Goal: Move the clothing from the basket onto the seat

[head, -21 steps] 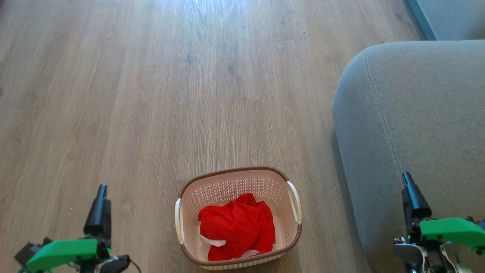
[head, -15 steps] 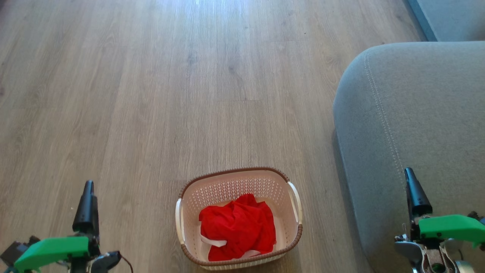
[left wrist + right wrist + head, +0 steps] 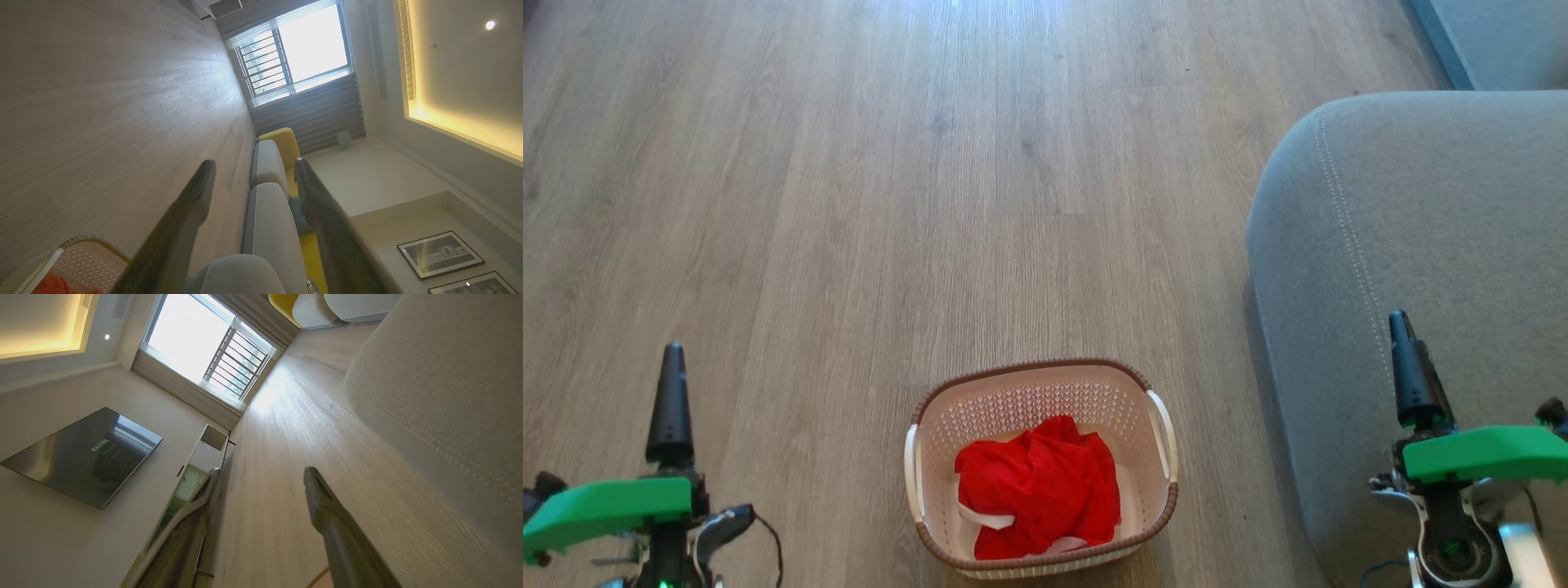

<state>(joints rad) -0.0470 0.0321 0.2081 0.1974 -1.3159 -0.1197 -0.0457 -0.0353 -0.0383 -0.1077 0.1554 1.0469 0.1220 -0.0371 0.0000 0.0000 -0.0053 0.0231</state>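
Clothing (image 3: 1036,482): bright red fabric with white trim, crumpled in a heap inside the basket, toward its near wall (how many garments make up the heap cannot be told).
Basket (image 3: 1029,390): cream perforated plastic with a brown braided rim and a white handle on each side. It stands upright on the floor, low in the centre of the head view, near the seat but apart from it.
Seat (image 3: 1421,229): large grey upholstered cushion with a rounded corner and a pale stitched seam, to the right of the basket.
Floor (image 3: 931,204): pale wood-grain planks, carrying the basket.
Left hand (image 3: 254,163): two dark fingers spread wide, empty. It is raised over the floor at the lower left of the head view, well apart from the basket.
Right hand (image 3: 262,470): fingers likewise spread wide, empty. It is at the lower right of the head view, over the seat's front part.
Background: a barred window (image 3: 302,45) at the far end of the floor, and a dark wall-mounted screen (image 3: 86,457).
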